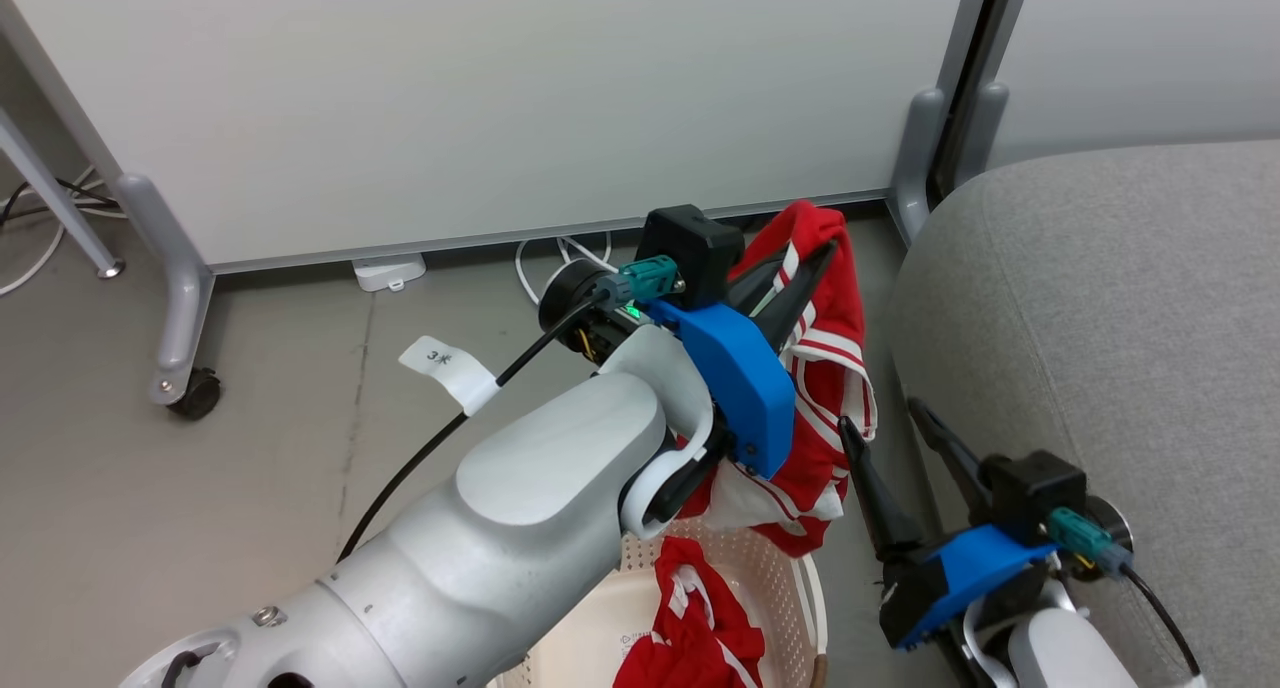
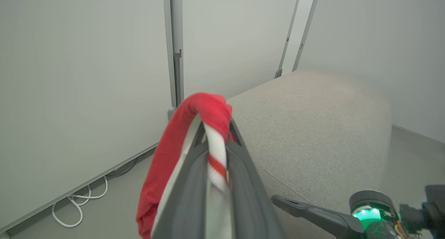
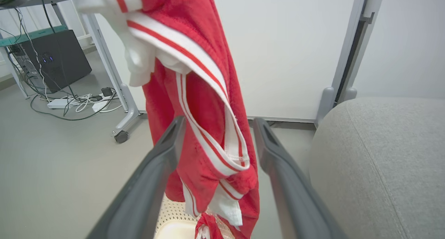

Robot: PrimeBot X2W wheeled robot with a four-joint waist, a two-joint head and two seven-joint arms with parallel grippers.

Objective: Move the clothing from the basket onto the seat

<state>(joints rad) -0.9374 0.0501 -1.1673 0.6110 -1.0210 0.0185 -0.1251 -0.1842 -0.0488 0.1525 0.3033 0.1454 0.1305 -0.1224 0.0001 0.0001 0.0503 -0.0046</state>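
1. Above the cream-white perforated plastic laundry basket (image 1: 770,573), the left gripper (image 1: 815,268) has its two long dark fingers pressed together on a bright red soft garment with white stripes (image 1: 830,368), pinching a fold near its top.
2. That garment hangs straight down from the fingers, and its lower end dangles just over the basket's far rim.
3. Inside the basket, a second bright red garment with white trim (image 1: 700,628) lies crumpled on the bottom.
4. To the right of the basket, between it and the large light grey fabric seat cushion (image 1: 1100,318), the right gripper (image 1: 880,415) has its fingers spread wide apart. Its nearer fingertip is just beside the hanging cloth, but I cannot tell whether they touch.
5. The seat stands just to the right of the basket, with its rounded edge facing it.
6. Behind the basket, a white partition panel (image 1: 500,98) on grey wheeled legs stands on the grey floor (image 1: 250,468).
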